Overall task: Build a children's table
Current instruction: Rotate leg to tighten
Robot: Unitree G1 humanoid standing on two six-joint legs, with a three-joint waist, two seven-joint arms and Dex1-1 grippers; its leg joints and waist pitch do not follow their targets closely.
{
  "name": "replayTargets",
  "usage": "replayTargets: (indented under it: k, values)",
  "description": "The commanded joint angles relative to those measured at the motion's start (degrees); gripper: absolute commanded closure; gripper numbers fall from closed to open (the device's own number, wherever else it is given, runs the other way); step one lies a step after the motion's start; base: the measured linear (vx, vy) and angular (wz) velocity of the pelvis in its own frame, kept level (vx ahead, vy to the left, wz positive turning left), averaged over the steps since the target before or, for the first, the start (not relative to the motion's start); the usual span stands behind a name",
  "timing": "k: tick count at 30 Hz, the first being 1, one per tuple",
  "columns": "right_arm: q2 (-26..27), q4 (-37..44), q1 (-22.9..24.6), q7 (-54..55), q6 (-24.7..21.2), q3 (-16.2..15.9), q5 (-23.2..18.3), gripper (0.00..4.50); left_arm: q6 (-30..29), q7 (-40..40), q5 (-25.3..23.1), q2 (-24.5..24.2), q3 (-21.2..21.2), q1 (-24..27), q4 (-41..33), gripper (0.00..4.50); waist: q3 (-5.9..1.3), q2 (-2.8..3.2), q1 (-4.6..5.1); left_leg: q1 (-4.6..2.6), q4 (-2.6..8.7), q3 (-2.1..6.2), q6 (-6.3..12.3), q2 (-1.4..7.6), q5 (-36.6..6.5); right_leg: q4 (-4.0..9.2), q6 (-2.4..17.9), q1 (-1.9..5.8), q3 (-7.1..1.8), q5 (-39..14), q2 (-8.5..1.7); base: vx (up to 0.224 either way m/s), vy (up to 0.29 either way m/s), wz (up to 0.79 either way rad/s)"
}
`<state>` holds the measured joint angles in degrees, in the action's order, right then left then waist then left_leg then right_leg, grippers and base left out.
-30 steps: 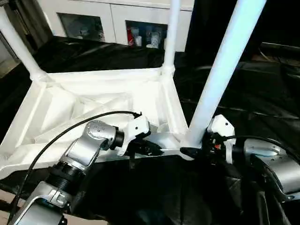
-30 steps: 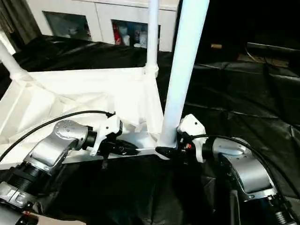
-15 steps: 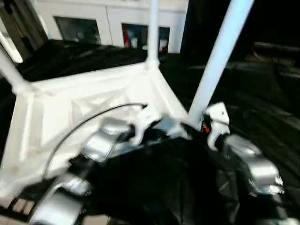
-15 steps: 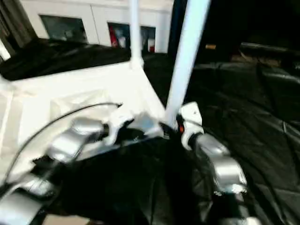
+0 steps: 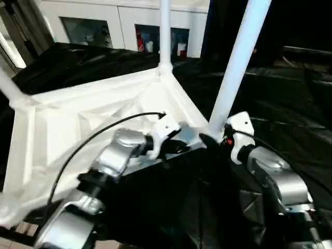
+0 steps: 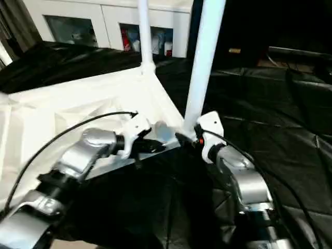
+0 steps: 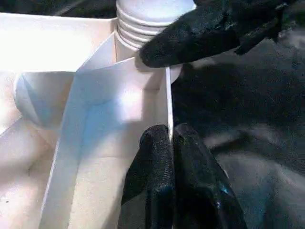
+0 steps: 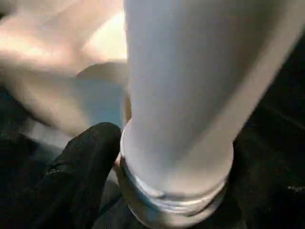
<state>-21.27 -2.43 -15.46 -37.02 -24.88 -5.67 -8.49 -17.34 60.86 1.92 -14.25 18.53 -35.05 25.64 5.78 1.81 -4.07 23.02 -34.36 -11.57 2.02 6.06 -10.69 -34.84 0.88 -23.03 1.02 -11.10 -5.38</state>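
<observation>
**A:** Since a second ago the tabletop (image 5: 78, 129) has swung round on the black-draped work table (image 5: 290, 104), its near corner now pointing toward the robot, and the right gripper (image 6: 185, 140) has shifted with it at the foot of the near leg (image 5: 236, 62).

**B:** Start at the fingers. What has the left one got?

**A:** The left gripper (image 7: 170, 157) is pinched nearly closed on the thin upright rim wall of the tabletop, one finger on each side, just beside the corner socket (image 7: 143, 24).

**B:** And the right?

**A:** One black finger (image 8: 81, 167) rests against the threaded collar at the base of the near leg. The other finger is hidden behind the tube, so I can't tell whether it is clamping or merely spread beside it.

**B:** Where does the table stand overall?

**A:** It lies upside down, ribbed underside up. The near leg stands in its socket, the far leg (image 5: 165, 31) rises at the back corner, and a third leg (image 5: 8, 85) leans out at the far left.

**B:** How will it handle?

**A:** Likely light and fairly stiff, being hollow plastic, but smooth, so a tube may slip or spin in the fingers. The rim wall probably flexes. I'd take each leg low by its collar and steady the top at a corner, where the ribs meet.
</observation>
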Motion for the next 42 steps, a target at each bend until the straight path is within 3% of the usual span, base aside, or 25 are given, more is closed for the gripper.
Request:
replayTargets:
  k: [1, 3, 7, 12, 20, 25, 27, 28, 29, 30, 32, 33, 34, 35, 36, 39, 42]
  values:
    - [-0.87, 2.68, 0.74, -7.45, 0.47, -4.42, -2.32, 0.88, 2.64, 5.18, 2.84, 0.66, 1.99, 0.07, -3.65, 4.50, -3.82, -0.61, -0.06, -1.81, 4.99, 3.43, 4.57, 7.15, -12.07, 4.05, 14.09, 2.02, -2.27, -7.11, -4.74, 0.000, 0.000, 0.00]
    - [-3.95, 3.99, 1.42, -11.58, 0.75, -4.49, -2.78, 0.88, 2.85, 7.77, 2.79, -1.10, 2.53, 0.65, -4.58, 4.50, -3.78, -0.89, -0.24, -2.01, 5.05, 3.34, 4.14, 7.20, -12.58, 4.09, 14.25, 1.92, -2.21, -8.03, -4.64, 0.000, 0.000, 0.00]
    - [-8.91, 5.27, 2.07, -17.52, 1.94, -4.77, -3.61, 0.88, 2.22, 11.86, 3.59, -3.60, 3.04, 1.48, -6.60, 4.50, -3.71, -0.80, -0.76, -2.06, 5.14, 3.31, 3.79, 7.31, -13.13, 4.08, 14.38, 1.81, -2.30, -8.27, -4.79, 0.000, 0.000, 0.00]
    - [-10.99, 5.18, 2.07, -20.61, 1.74, -4.71, -4.44, 1.28, 1.35, 14.33, 4.26, -4.70, 3.36, 2.03, -7.92, 4.50, -3.76, -0.90, -0.90, -2.00, 5.05, 3.31, 3.84, 7.28, -12.40, 3.93, 14.86, 1.96, -2.29, -7.57, -4.92, 0.000, 0.000, 0.00]
    - [-9.33, 6.30, 3.11, -20.88, 0.45, -4.78, -6.70, 1.74, 1.35, 13.88, 4.28, -4.15, 3.10, 2.46, -8.11, 4.50, -3.90, -0.96, -0.95, -1.92, 4.90, 3.31, 4.14, 7.26, -11.58, 3.96, 15.18, 2.03, -2.27, -7.54, -4.95, 0.000, 0.000, 0.00]
    - [-2.85, 3.20, 3.30, -10.87, 0.12, -3.39, -4.24, 1.75, 0.16, 7.55, 2.58, -0.73, 1.83, 1.01, -5.21, 4.50, -3.73, -1.04, -0.77, -1.88, 5.14, 3.37, 3.38, 7.20, -12.85, 4.10, 14.85, 1.79, -2.24, -9.59, -4.84, 0.000, 0.000, 0.00]
    - [3.88, -2.85, 1.22, 2.02, -1.48, -0.48, -1.25, 1.76, -1.00, -0.95, 0.63, 3.46, 0.20, -1.83, -0.72, 4.50, -3.61, -1.10, -0.24, -2.10, 5.17, 3.32, 1.22, 6.82, -15.25, 4.64, 14.16, 1.20, -2.31, -14.76, -4.80, 0.000, 0.000, 0.00]
    - [5.13, -3.98, 0.78, 4.46, -1.28, 0.18, -0.75, 1.76, -1.03, -2.61, 0.20, 4.25, -0.07, -2.45, 0.25, 4.50, -3.54, -1.25, 0.13, -2.00, 5.24, 3.66, -0.62, 6.67, -17.26, 4.87, 13.50, 1.26, -2.22, -18.65, -5.00, 0.000, 0.000, 0.00]
    - [5.13, -3.98, 0.78, 4.46, -1.28, 0.18, -0.75, 1.76, -1.03, -2.61, 0.20, 4.25, -0.07, -2.45, 0.25, 4.50, -3.51, -1.31, 0.14, -2.07, 5.32, 3.82, -1.33, 6.72, -18.07, 5.04, 12.75, 1.30, -2.22, -20.45, -5.10, -0.052, 0.007, -0.04]
    - [8.56, -6.12, -0.36, 9.93, -3.31, 2.67, -1.30, 1.76, -1.40, -5.86, -0.30, 6.04, -0.70, -3.74, 2.08, 4.50, -3.40, -1.18, 0.17, -2.36, 5.45, 3.84, -1.95, 6.83, -19.35, 5.34, 11.56, 1.02, -2.34, -22.03, -5.09, 0.000, 0.000, 0.00]
    - [12.12, -8.21, -1.77, 16.51, -4.91, 4.57, -0.73, 1.76, -1.71, -9.66, -0.64, 8.39, -1.47, -5.16, 3.96, 4.50, -3.44, -0.61, 0.67, -2.13, 5.85, 3.98, -2.61, 6.74, -20.31, 5.24, 10.59, 0.94, -2.33, -20.35, -4.68, 0.000, 0.000, 0.00]
    - [13.43, -8.22, -2.33, 17.42, -3.24, 3.09, 0.56, 1.76, -0.87, -10.56, -1.00, 9.70, -1.05, -5.66, 4.45, 4.50, -3.52, -0.51, 0.81, -2.40, 5.92, 3.94, -3.26, 6.64, -20.98, 5.37, 10.26, 0.65, -2.27, -19.80, -4.51, 0.000, 0.000, 0.00]
    - [13.51, -8.21, -2.36, 17.45, -3.11, 2.98, 0.65, 1.76, -0.81, -10.60, -1.02, 9.77, -1.01, -5.68, 4.47, 4.50, -3.55, -0.65, 0.80, -2.47, 5.97, 3.89, -3.46, 6.68, -21.15, 5.44, 10.10, 0.74, -2.24, -19.32, -4.51, 0.000, 0.000, 0.00]
    - [13.81, -7.97, -2.37, 17.35, -2.63, 2.50, 1.02, 1.20, -0.61, -10.65, -1.10, 9.99, -0.83, -5.71, 4.41, 4.50, -3.55, -0.66, 0.76, -2.44, 6.01, 3.88, -3.38, 6.71, -21.07, 5.40, 10.06, 0.86, -2.27, -18.51, -4.60, 0.000, 0.000, 0.00]
    - [14.17, -7.16, -2.25, 16.59, -2.45, 2.29, 0.60, 1.07, -0.67, -10.23, -0.99, 10.18, -0.56, -5.46, 3.96, 4.50, -3.61, -0.53, 0.77, -2.30, 6.13, 3.86, -3.07, 6.79, -20.48, 5.29, 10.02, 1.04, -2.26, -16.44, -4.57, 0.000, 0.000, 0.00]
    - [15.05, -5.31, -2.20, 14.95, -2.55, 2.27, -0.23, 0.85, 0.05, -8.30, -1.38, 10.29, 0.27, -4.58, 3.05, 4.50, -3.59, -0.35, 0.69, -2.13, 6.15, 3.69, -1.74, 6.84, -18.89, 5.06, 10.80, 1.19, -2.33, -11.94, -4.59, 0.000, 0.000, 0.00]
    - [11.16, -2.34, -1.45, 9.52, -2.63, -0.46, 0.00, 0.59, 1.67, -3.27, -0.56, 7.94, 1.90, -2.45, 0.03, 4.50, -3.66, -0.63, 0.61, -1.93, 5.99, 3.63, -0.24, 6.91, -17.09, 4.88, 11.59, 1.67, -2.31, -10.09, -4.75, 0.000, 0.000, 0.00]
